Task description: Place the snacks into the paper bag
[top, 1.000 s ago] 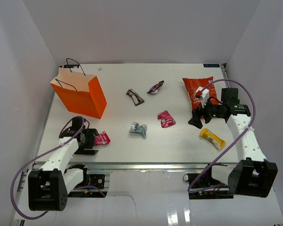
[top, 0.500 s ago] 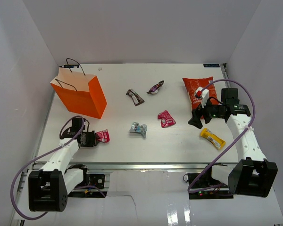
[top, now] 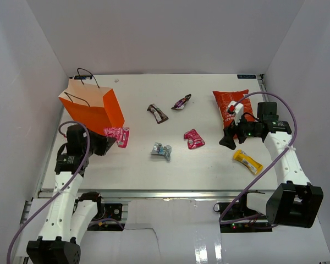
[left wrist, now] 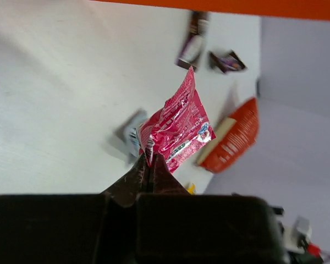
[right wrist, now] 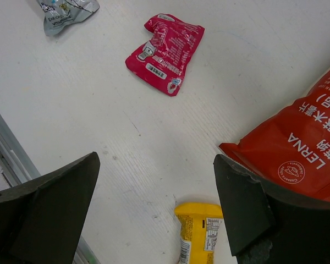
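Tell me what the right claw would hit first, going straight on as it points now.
Probably bare white tabletop, between the small yellow wrapper and the crumpled pink wrapper; the right claw tilts downward, but depth is unclear.

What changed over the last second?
The left gripper, shut on a pink wrapper, lifted it off the table and carried it away from the near edge, up to the orange bag. The right gripper stayed open beside the red crisp packet. The other snacks did not move.

Robot lab test cell, plain white walls enclosing a white table, exposed purple cables
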